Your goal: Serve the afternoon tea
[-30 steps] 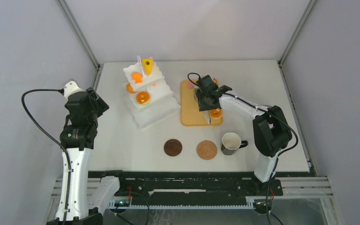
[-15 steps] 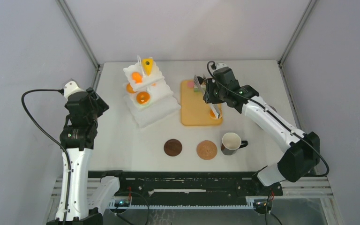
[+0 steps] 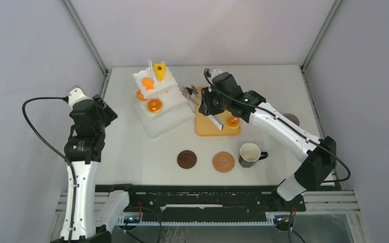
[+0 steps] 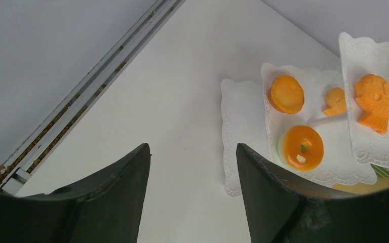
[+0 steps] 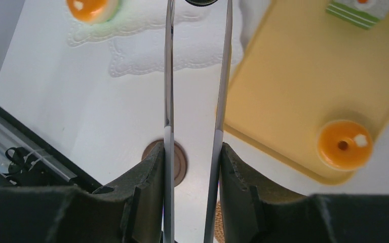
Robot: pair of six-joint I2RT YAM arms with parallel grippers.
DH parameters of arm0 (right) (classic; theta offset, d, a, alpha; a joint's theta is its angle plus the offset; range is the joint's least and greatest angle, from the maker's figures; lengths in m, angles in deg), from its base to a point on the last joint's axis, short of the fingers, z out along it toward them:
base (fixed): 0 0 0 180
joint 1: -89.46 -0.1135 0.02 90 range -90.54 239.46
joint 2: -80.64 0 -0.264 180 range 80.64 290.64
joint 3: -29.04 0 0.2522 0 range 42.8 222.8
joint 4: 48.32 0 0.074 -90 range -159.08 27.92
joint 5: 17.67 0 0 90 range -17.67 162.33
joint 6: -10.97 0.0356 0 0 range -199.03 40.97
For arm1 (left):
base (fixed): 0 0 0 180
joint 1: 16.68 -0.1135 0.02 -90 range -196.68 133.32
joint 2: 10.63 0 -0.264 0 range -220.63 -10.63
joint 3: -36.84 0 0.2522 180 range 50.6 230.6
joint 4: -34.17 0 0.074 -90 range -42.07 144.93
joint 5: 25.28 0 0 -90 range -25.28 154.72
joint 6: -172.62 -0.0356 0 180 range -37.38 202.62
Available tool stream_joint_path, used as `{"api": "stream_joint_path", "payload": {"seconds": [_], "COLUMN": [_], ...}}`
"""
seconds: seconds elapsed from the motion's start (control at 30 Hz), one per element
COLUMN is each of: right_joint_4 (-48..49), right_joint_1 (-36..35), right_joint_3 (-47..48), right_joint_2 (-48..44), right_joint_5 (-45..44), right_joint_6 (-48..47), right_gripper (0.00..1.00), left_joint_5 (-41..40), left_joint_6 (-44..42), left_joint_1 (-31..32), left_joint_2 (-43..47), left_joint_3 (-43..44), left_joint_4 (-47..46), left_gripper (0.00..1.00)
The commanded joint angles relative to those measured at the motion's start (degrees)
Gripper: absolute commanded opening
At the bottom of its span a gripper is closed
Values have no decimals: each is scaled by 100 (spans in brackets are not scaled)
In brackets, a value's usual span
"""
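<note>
Right fingers [image 5: 142, 202]: clenched on the handle end of the long metal tongs [image 5: 169, 76]. The two blades run out ahead of me, nearly parallel, and pinch a small dark round pastry [image 5: 201, 2] at their tips. Only its edge shows at the top border of the wrist view. Tongs, I judge, because the pastries are too small for my own fingers.

Position: tong tips are over the gap between the flat tan tray [image 3: 205, 129] and the white tiered stand [image 3: 164, 121], close to the stand's right side. Reads as mid-carry toward the stand.

The tray holds an orange round tart [image 5: 343, 144] and a green-striped cake slice [image 5: 359, 10], probably next to go.

The stand already carries orange pastries [image 3: 154, 105], with a yellow cake wedge [image 3: 159, 68] on top.

The dark mug with a pale inside [image 3: 249, 153] stands on the surface just right of the round brown coasters [image 3: 223, 162], not on one.

Left fingers [image 4: 106, 192]: released, spread, holding nothing, parked well left of the stand and out of the way.
</note>
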Motion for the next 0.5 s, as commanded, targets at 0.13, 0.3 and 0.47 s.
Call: {"api": "stream_joint_path", "payload": {"seconds": [0.13,0.3,0.47], "right_joint_4": [246,171,135], "right_joint_1": [-468,-596,-694], "right_joint_3": [1005,1361,1508], "right_joint_2": [693,1159,1336], "right_joint_5": [119,196,142], "right_joint_6": [-240,-242,-236], "right_gripper": [23,26,41], "left_joint_5": [-36,-77,-120], "left_joint_6": [-69,-96,-117], "left_joint_1": [-42,-43,-44], "left_joint_2": [99,115,134], "left_joint_3": [41,41,23], "left_joint_4": [-63,-56,-39], "left_gripper": [68,68,68]}}
